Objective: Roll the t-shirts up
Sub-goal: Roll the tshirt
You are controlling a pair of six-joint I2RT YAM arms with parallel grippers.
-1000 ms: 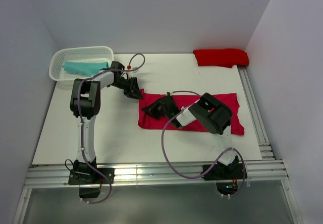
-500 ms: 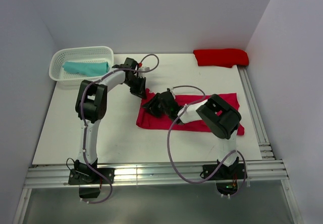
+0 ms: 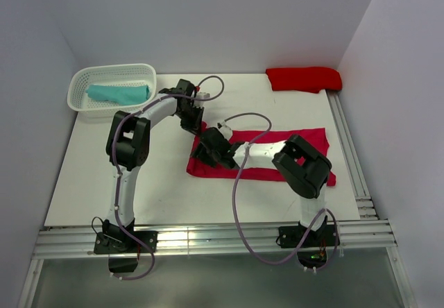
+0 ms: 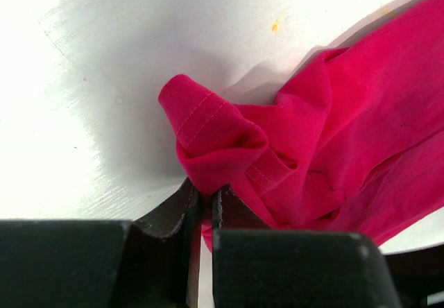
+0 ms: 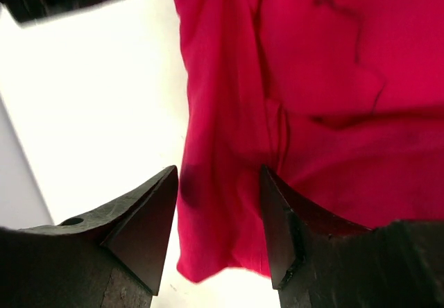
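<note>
A raspberry-crimson t-shirt (image 3: 277, 157) lies folded into a long strip across the middle of the table. My left gripper (image 3: 196, 125) is at its far left corner. In the left wrist view the left gripper (image 4: 206, 193) is shut on a bunched, hemmed fold of the crimson t-shirt (image 4: 333, 134). My right gripper (image 3: 202, 157) hovers over the strip's left end. It stands open (image 5: 218, 183), with the crimson t-shirt (image 5: 312, 79) lying flat under the gap. A scarlet t-shirt (image 3: 304, 79) sits at the back right. A teal t-shirt (image 3: 118, 93) lies in the basket.
A white lattice basket (image 3: 111, 69) stands at the back left corner of the white table (image 3: 139, 176). Metal rails (image 3: 349, 155) run along the table's right side and near edge. Walls close in on the left, back and right.
The left gripper moved right to the shirt's far left corner and closed on a fold. The right gripper opened and stayed over the strip's left end.
</note>
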